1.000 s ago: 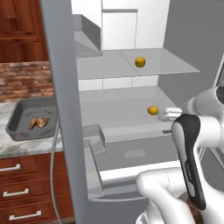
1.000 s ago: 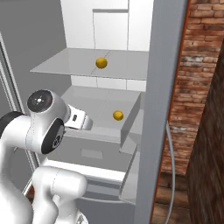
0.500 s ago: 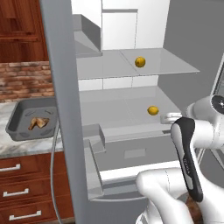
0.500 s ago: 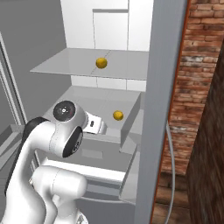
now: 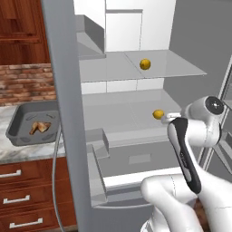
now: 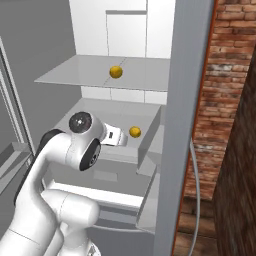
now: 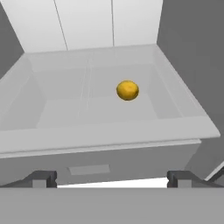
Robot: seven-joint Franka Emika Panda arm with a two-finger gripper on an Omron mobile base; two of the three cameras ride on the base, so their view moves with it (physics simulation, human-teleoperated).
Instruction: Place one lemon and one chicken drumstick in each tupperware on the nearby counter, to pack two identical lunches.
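Two lemons in the open fridge: one (image 5: pixel 145 64) on the upper shelf (image 5: pixel 167 68); one (image 5: pixel 158 114) on the lower shelf (image 5: pixel 113 113), just ahead of the claw (image 7: pixel 112 178), fingers spread wide, nothing held; dark grey tub (image 5: pixel 27 131) on the bench (image 5: pixel 9 154) at left, drumstick (image 5: pixel 40 127) inside; wooden drawers (image 5: pixel 22 190) beneath.

Both base views look forward and down from behind arm, left and right, sharing the open fridge (image 5: pixel 136 113) shelves. Hand view sits close, facing the lower shelf (image 7: pixel 109 113).
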